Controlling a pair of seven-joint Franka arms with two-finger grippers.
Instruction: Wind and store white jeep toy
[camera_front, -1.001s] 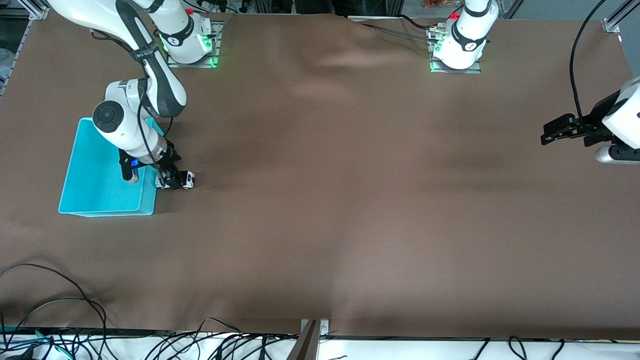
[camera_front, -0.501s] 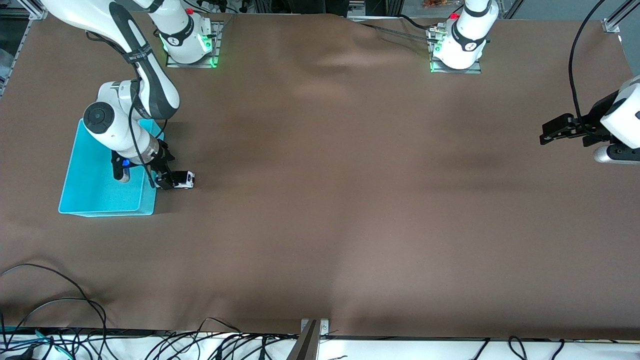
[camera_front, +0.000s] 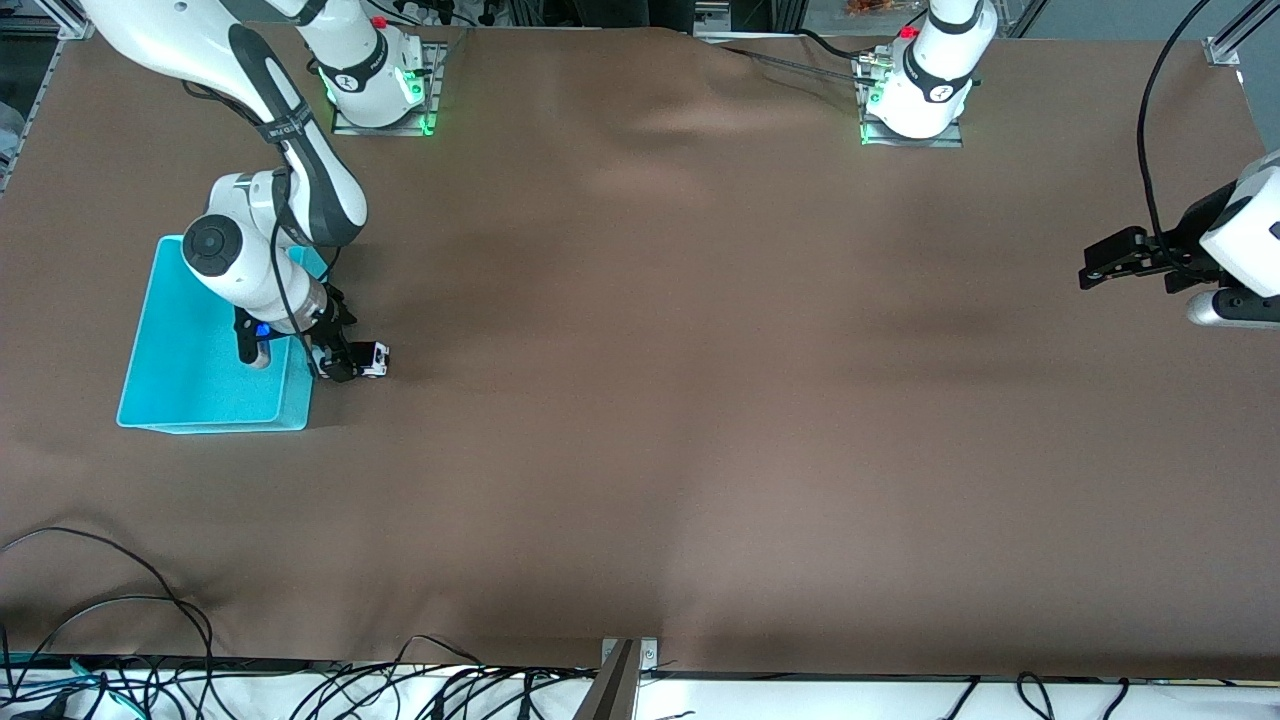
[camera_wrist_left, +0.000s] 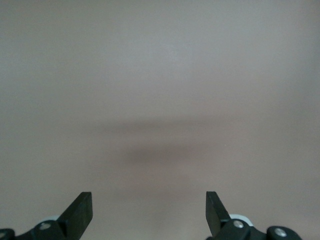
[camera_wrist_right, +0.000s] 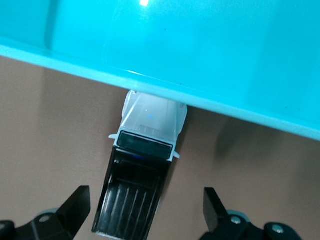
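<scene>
Moved: right gripper (camera_front: 338, 362) has shifted slightly over the white jeep toy (camera_front: 372, 359).
Fingers: released, straddling it.
Jeep: nose touching the cyan bin (camera_front: 180, 400) wall.
Left gripper (camera_front: 1100, 268): spread, waiting at the table (camera_front: 700, 400) edge.

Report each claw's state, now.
Left claw: open, empty, waiting over bare table.
Right claw: open, straddling the white jeep toy beside the cyan bin, not gripping it.

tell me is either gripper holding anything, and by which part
Nothing is held. The right gripper stands open around the jeep beside the bin, fingers apart from it. The left gripper waits open over bare table.
</scene>
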